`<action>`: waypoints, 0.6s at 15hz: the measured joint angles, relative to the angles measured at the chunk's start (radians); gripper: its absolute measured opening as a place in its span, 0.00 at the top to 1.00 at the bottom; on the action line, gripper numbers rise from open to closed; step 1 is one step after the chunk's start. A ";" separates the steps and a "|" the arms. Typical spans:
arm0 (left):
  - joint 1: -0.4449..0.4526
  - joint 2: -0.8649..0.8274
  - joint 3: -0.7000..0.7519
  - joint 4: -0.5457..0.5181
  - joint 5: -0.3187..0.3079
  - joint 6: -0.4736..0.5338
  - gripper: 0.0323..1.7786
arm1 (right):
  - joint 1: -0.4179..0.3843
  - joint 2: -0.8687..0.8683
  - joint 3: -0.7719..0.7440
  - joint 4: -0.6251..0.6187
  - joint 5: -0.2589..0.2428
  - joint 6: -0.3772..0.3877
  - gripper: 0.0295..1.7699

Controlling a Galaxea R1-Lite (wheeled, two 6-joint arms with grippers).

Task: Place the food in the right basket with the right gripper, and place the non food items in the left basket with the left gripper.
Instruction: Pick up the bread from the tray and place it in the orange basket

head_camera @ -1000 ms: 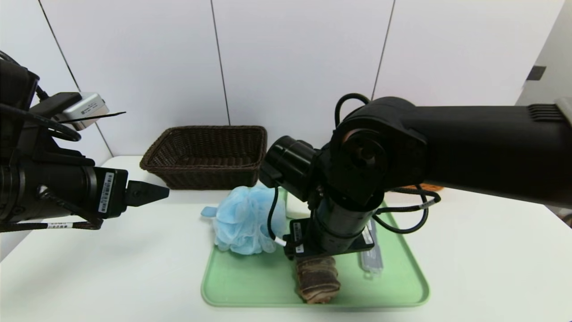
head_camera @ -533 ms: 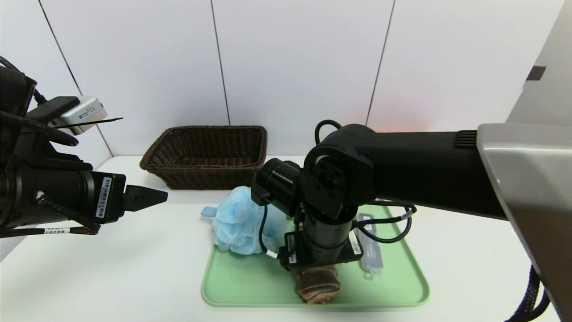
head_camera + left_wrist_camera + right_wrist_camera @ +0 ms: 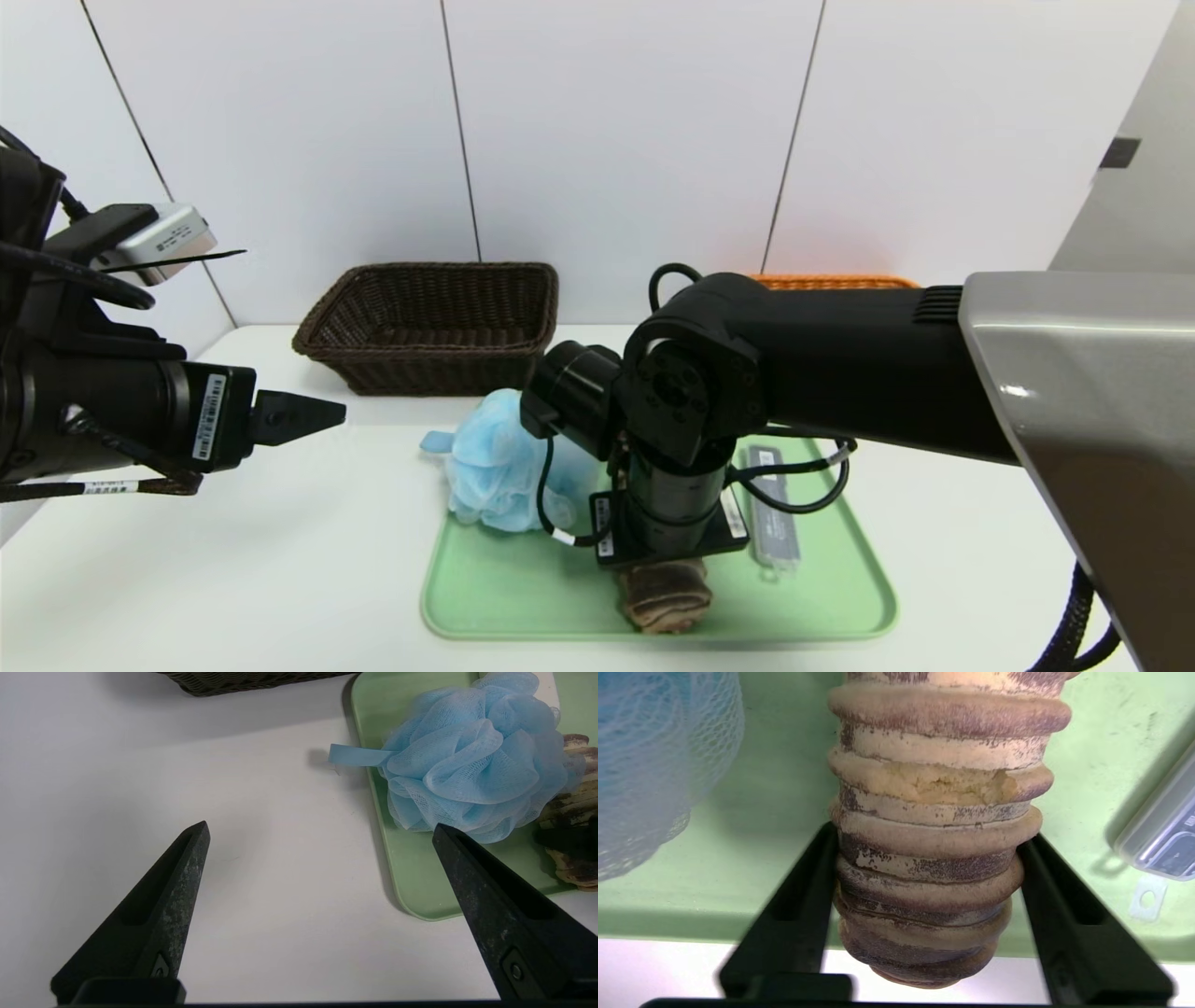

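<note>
The right hand is seen lowered over the green tray, pointing steeply down, with its two black tapered fingers set against either side of the bread loaf. The fingers are partly closed and touch the loaf's flanks; whether it is firmly gripped cannot be told, and the loaf lies on the tray. The loaf is elongated and ribbed, with brown and tan marbled bands and a pale, crumbly patch on one ridge. In the head view its near end shows at about 6 o'clock from the wrist.

The left hand is held above the white surface at 9 o'clock from the tray, its dark wedge-shaped fingers spread wide and nothing between them.

The fluffy light blue mesh bath pouf rests at 10 o'clock on the tray, overhanging the rim, with its flat ribbon loop stretched over the surface. The slim grey case lies at 3 o'clock from the loaf, smooth and translucent.

The dark brown woven basket, rectangular with flared sides, stands at 11 o'clock beyond the tray. Only a strip of the orange woven basket is visible at 1 o'clock, above the right arm.
</note>
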 joint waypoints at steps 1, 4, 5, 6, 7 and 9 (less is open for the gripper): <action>0.000 -0.004 0.003 0.000 0.000 0.000 0.05 | 0.000 0.001 0.000 0.000 0.001 0.000 0.45; 0.000 -0.015 0.011 0.000 -0.001 0.000 0.05 | 0.000 -0.002 0.001 0.000 0.000 0.000 0.65; 0.001 -0.019 0.013 0.000 -0.001 -0.002 0.05 | 0.000 -0.005 0.002 0.003 -0.001 0.001 0.89; 0.001 -0.022 0.013 0.001 -0.001 -0.003 0.05 | -0.001 -0.010 0.002 0.004 -0.001 0.001 0.91; 0.001 -0.026 0.016 0.001 -0.001 -0.004 0.05 | 0.000 -0.019 0.002 0.006 -0.001 0.000 0.91; 0.003 -0.032 0.024 0.000 -0.001 -0.004 0.05 | 0.000 -0.039 0.002 0.006 0.000 0.000 0.91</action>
